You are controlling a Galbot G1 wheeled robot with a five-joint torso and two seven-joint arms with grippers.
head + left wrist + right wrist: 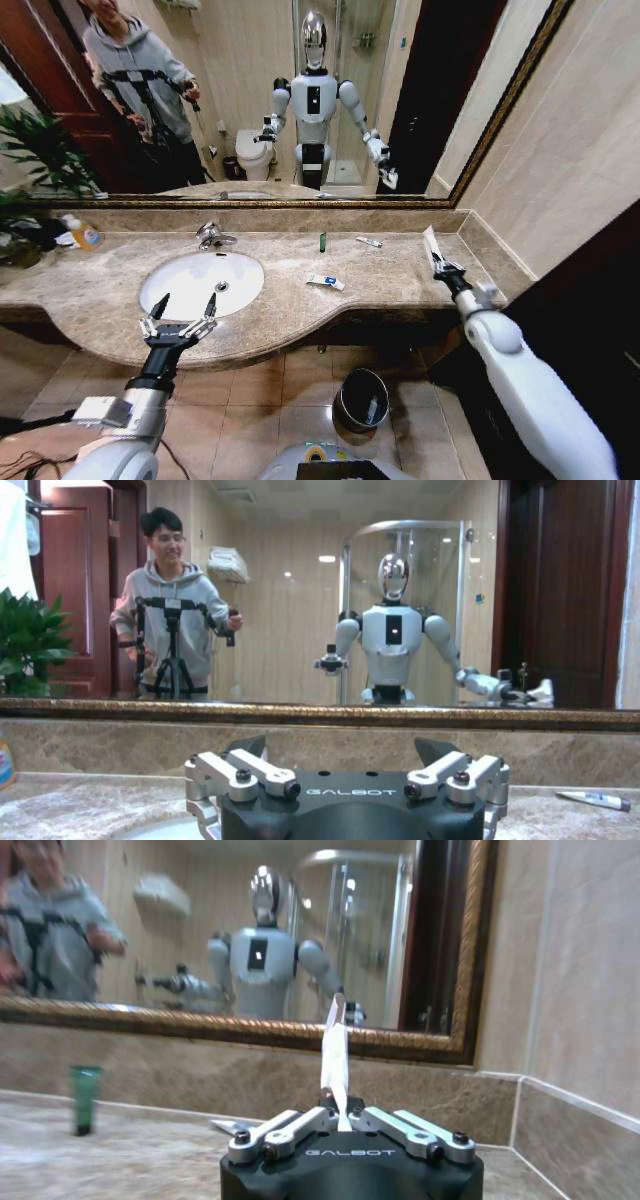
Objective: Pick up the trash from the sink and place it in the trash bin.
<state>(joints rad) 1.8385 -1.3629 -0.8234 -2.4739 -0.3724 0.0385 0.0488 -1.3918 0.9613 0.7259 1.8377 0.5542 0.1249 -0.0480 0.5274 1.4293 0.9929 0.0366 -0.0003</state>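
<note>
- Trash bin [362, 399]: round, black, glossy rim, on the tiled floor below the countertop [400, 275] edge; inside looks dark, contents cannot be told
- Sink [190, 290]: white oval basin with drain hole, chrome faucet [212, 236] behind it; the bowl looks bare
- Toiletries lie on the brown marble, not in the basin: flat white-blue packet [325, 282] just right of the sink; tiny green bottle [323, 241] upright near the back wall; thin wrapped stick [369, 241] lying flat to its right
- White tube [431, 246]: slim, flat, pale, standing upright out of the right gripper [438, 266], pinched at its lower end, fingers closed narrow on it, over the right end of the countertop
- Left gripper [185, 304]: fingers spread wide, nothing between them, hovering at the front rim of the sink
- Orange soap bottle [84, 234] at the far left of the counter
</note>
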